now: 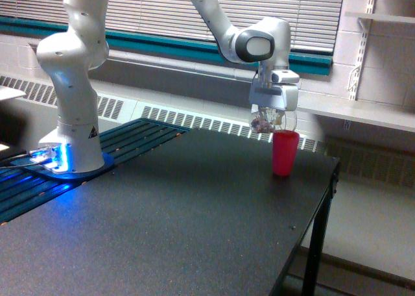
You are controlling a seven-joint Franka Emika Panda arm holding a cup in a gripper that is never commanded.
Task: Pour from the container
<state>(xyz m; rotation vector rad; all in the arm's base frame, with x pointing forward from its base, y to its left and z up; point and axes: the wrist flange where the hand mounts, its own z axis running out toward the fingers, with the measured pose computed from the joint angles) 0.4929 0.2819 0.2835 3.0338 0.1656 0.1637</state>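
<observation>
A white robot arm point(78, 82) stands on a blue-lit base at the exterior view's left and reaches across a dark, speckled surface point(168, 218). Its gripper point(272, 117) hangs near the far right part of that surface, closed on a small transparent plastic cup point(271, 121) with see-through walls. The transparent cup is held in the air, tilted onto its side, with some small pale, pinkish contents visible through the wall at its lower left end; what they are cannot be told. Just below it, and slightly to the exterior view's right, an opaque bright pink plastic cup point(284, 153) stands upright on the surface close to the right edge, its open rim just under the held cup. Whether the two cups touch cannot be told. Behind the surface runs a wall with a white vent grille point(194, 119), closed window blinds point(162, 10) and a teal ledge point(149, 43); a white shelf point(363, 111) runs along the brick wall at the exterior view's right.
</observation>
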